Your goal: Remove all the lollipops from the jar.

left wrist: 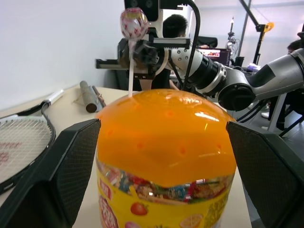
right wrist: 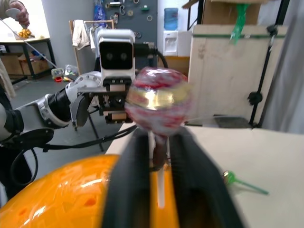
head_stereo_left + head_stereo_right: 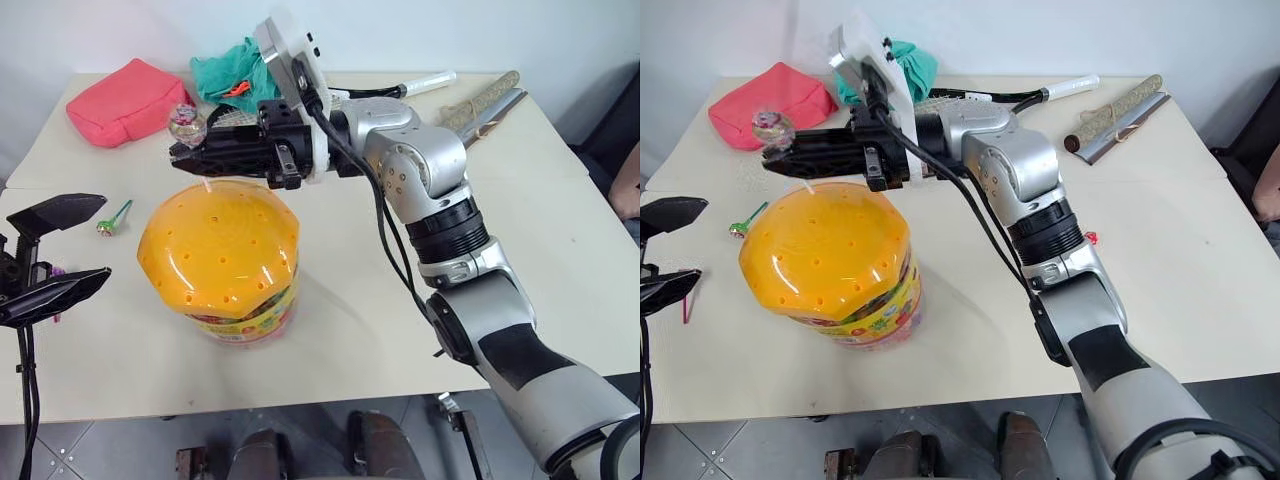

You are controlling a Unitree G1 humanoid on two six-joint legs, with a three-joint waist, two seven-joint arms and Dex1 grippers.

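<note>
I am standing over a pale table (image 3: 560,250) with the jar (image 3: 225,265) in front of me, its orange domed lid (image 3: 220,240) dotted with holes.

My right gripper (image 3: 200,158) is reaching across from three o'clock, lying about level and pointing toward nine o'clock, just above the far edge of the lid. Its jaws are clamped together on the white stick (image 1: 129,71) of a lollipop (image 1: 133,22) with a pink-and-gold wrapped head. The stick is standing upright, its lower end still in a hole at the top of the dome, the head sitting just above my fingers (image 2: 135,180). So the long axis is vertical, and I judge the coming move to be a straight lift upward along that stick until it comes free of the hole; pulling sideways would likely bend or snag it.

My left gripper (image 3: 50,255) is waiting at nine o'clock of the jar, jaws wide apart and holding nothing, level with the jar's side. The right arm is the one on the candy.

A green-stick lollipop (image 3: 113,220) is already lying on the table at ten o'clock of the jar, and a purple one (image 3: 56,272) is lying by my left fingers.
</note>
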